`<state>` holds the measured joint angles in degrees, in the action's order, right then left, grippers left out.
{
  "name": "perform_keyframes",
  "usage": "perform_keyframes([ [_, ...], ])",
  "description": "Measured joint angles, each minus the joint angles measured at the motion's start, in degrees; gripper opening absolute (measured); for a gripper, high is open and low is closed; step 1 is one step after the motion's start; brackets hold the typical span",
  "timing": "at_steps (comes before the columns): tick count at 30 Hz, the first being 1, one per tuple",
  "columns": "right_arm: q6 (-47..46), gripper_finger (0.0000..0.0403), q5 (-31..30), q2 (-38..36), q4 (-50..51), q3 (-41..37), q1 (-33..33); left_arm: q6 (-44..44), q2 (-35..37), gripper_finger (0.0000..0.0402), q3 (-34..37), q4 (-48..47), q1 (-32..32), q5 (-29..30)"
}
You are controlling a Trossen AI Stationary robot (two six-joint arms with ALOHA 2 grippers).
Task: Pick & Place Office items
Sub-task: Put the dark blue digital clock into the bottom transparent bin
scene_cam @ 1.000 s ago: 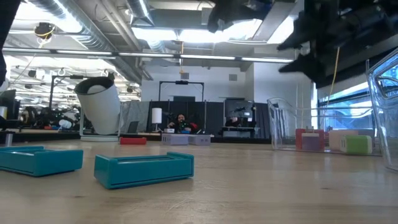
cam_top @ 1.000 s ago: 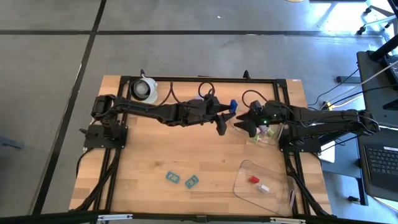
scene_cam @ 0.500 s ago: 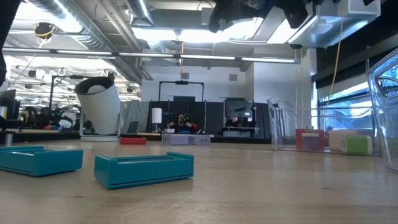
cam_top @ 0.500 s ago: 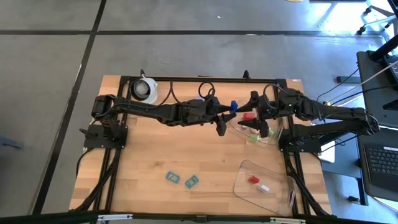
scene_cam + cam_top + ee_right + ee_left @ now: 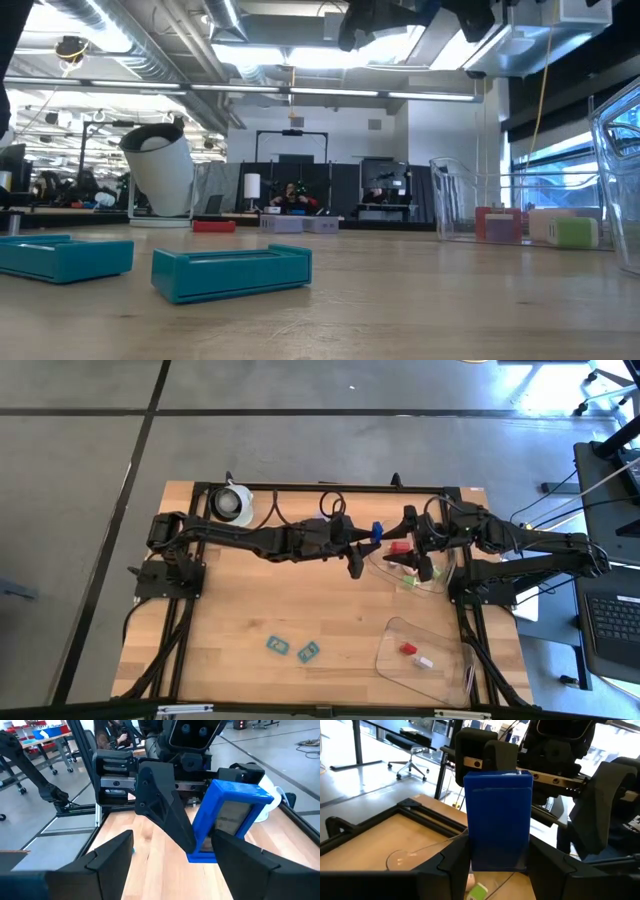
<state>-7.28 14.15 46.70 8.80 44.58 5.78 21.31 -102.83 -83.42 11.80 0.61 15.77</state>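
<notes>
Blue block [image 5: 376, 530] clamped in left gripper [image 5: 372, 536], held above clear tray [image 5: 390, 568] edge near table's far right; right gripper [image 5: 414, 547] over same tray, fingers apart, empty.
Low view: two teal pieces [image 5: 231, 272] lie on wood; red, lavender, white, green pieces [image 5: 573, 233] sit in tray.
Left wrist: block [image 5: 498, 820] upright between fingers.
Right wrist: same block [image 5: 228, 821] ahead, fingers spread.

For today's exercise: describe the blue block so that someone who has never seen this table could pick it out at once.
Start at the clear tray at the table's far right edge, between the two arms. Just to its left, above the wood, the left claw is shut on the blue block. It is the only piece off the table and the only dark blue one; the two flat pieces near the front are teal.
</notes>
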Motion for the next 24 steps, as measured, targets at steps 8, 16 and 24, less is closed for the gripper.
perform_keyframes([
  [8,1.61,0.0275,-6.95,-1.79,6.25,0.00,0.00,-1.06,-0.04,0.0160,0.00,0.16,0.08,0.81],
  [16,-0.83,0.0275,-4.27,-2.00,3.36,0.00,0.00,-0.89,-0.04,0.0157,0.00,0.93,0.05,-0.74],
  [24,-4.07,0.0298,-2.83,0.55,-0.56,-0.04,0.01,0.47,-0.04,0.0157,0.00,1.74,0.14,-3.05],
])
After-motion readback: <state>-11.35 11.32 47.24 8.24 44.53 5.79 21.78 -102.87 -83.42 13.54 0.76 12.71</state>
